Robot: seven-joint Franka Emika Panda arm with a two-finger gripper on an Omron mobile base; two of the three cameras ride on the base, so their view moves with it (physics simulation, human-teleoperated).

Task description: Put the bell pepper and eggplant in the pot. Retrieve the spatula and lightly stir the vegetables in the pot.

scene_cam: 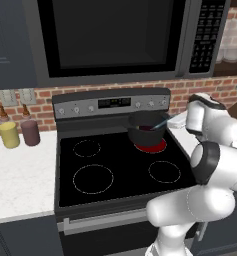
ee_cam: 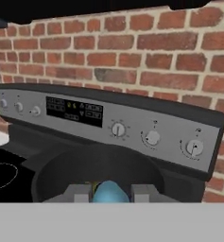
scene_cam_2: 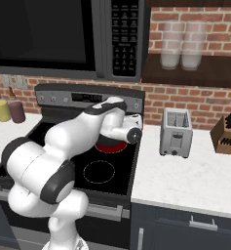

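The dark pot (scene_cam: pixel 146 131) stands on the back right burner (scene_cam: pixel 152 146), which glows red. My gripper (scene_cam: pixel 174 120) hovers at the pot's right rim, shut on the spatula (scene_cam: pixel 161 122), whose pale blue handle slants down into the pot. In the hand view the pot's rim (ee_cam: pixel 52 168) curves just below my gripper (ee_cam: pixel 108 194), and the spatula's blue handle (ee_cam: pixel 108 190) sits between the fingertips (ee_cam: pixel 78 193). The bell pepper and eggplant are partly visible inside the pot. From the right base view my arm covers the pot, with the red burner (scene_cam_2: pixel 111 145) showing beneath.
The stove's control panel (ee_cam: pixel 108 124) and brick wall rise right behind the pot, with the microwave (scene_cam: pixel 115 35) overhead. A yellow jar (scene_cam: pixel 9 134) and a maroon jar (scene_cam: pixel 30 132) stand on the left counter. A toaster (scene_cam_2: pixel 176 132) and knife block (scene_cam_2: pixel 227 134) are on the right counter.
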